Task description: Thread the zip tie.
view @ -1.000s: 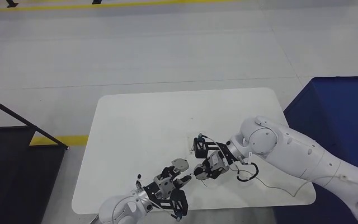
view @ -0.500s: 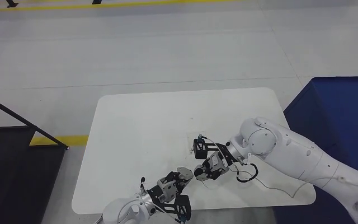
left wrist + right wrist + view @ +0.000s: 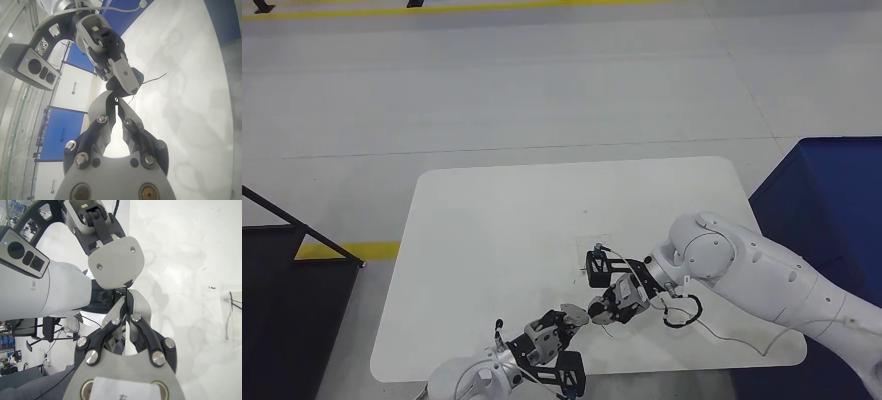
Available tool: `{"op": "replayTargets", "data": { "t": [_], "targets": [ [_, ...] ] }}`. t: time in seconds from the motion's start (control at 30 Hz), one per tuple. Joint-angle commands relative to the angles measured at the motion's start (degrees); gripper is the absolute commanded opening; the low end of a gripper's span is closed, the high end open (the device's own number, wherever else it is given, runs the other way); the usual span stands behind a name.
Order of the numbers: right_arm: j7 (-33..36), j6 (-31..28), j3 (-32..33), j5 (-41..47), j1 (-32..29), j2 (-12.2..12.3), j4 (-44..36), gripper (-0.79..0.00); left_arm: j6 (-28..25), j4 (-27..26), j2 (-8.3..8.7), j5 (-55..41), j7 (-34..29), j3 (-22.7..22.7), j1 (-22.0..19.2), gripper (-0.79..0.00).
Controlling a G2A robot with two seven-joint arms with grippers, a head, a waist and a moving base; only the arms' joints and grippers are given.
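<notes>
We have left end effector (image 3: 115, 99) and right end effector (image 3: 127, 299) both clamped on the zip tie (image 3: 126, 292), tips meeting above the table (image 3: 492, 230).

White rounded arm shells (image 3: 762, 270), pale grey finger plates fitted to the left gripper (image 3: 116, 103) and right gripper (image 3: 127, 303), black linkages (image 3: 94, 132) fastened by silver screws (image 3: 158, 355), grey camera housing (image 3: 32, 70) carried on a bracket, black cable (image 3: 682, 310) looped, small marking (image 3: 34, 284) printed.
</notes>
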Motion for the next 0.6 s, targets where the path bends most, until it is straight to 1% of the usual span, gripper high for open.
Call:
{"op": "replayTargets", "data": {
  "t": [0.0,0.07,0.1,0.13,0.17,0.27,0.47,0.53,0.57],
  "targets": [
    [0.0,0.0,0.1,0.1,0.0,0.1,-0.2,-0.785,0.2,-0.1,0.03,0.3,-0.1,0.2,0.0,-0.785],
    [-0.1,-0.2,0.3,0.4,-0.1,0.4,-0.3,-0.785,0.4,-0.2,0.07,0.4,-0.2,0.2,0.1,-0.785],
    [-0.4,-0.4,0.4,0.8,-0.1,0.5,-0.3,-0.533,0.4,-0.3,0.11,0.6,-0.2,0.2,0.1,-0.785],
    [-0.8,-0.8,0.7,1.2,-0.1,0.7,-0.2,-0.068,0.6,-0.4,0.16,0.8,-0.2,0.1,0.1,-0.785],
    [-1.2,-1.2,0.7,1.2,-0.2,0.9,-0.4,0.000,0.9,-0.5,0.20,0.9,-0.2,-0.1,0.2,-0.785],
    [-1.2,-1.2,0.7,1.2,-0.2,0.9,-0.4,0.000,2.5,-0.7,0.20,-1.2,-0.6,-0.9,0.8,-0.785],
    [-1.4,-1.2,0.6,1.4,-0.4,0.9,-0.5,0.000,2.7,-0.7,0.18,-1.5,-0.8,-1.0,0.8,-0.785],
    [-2.5,-2.5,0.7,6.2,-1.5,1.0,0.8,0.000,4.6,-1.1,0.24,-0.7,-1.0,-1.7,0.8,-0.785],
    [-4.3,-4.4,0.9,10.5,-1.9,1.2,1.8,0.000,6.4,-1.4,0.27,-0.5,-1.0,-2.2,1.0,-0.785]
  ]
}}
